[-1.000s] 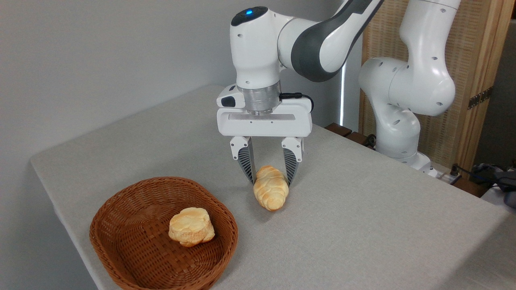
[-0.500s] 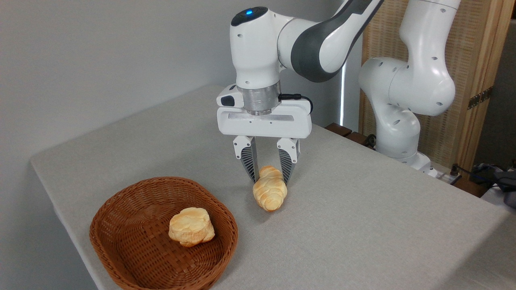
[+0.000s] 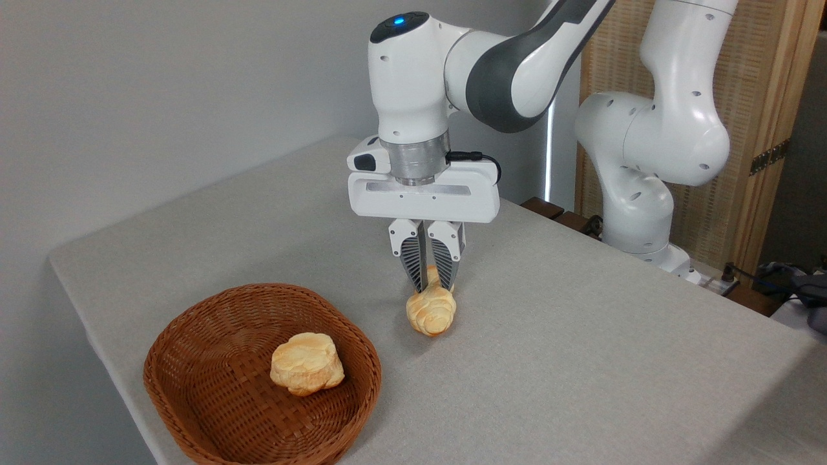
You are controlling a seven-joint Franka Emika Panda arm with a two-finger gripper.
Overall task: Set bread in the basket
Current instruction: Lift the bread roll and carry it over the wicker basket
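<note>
The golden braided bread (image 3: 431, 311) lies on the grey table to the right of the basket (image 3: 213, 400). My gripper (image 3: 429, 284) comes straight down onto it, and its grey fingers (image 3: 412, 261) pinch the loaf's middle, squeezing it narrow. The near end of the loaf still rests on the cloth; the far end is mostly hidden behind the fingers. The reddish-brown wicker basket sits at the front left of the table, about a hand's width from the loaf.
A short, chunky golden bun (image 3: 306, 362) lies inside the basket. The table's left edge (image 3: 71, 284) runs close by the basket. The arm's white base (image 3: 646, 194) stands at the back right, with cables (image 3: 788, 274) beyond it.
The fingers have drawn together from wide apart to a tight pinch on the loaf, which now looks squeezed and narrower. The arm itself has stayed in place.
</note>
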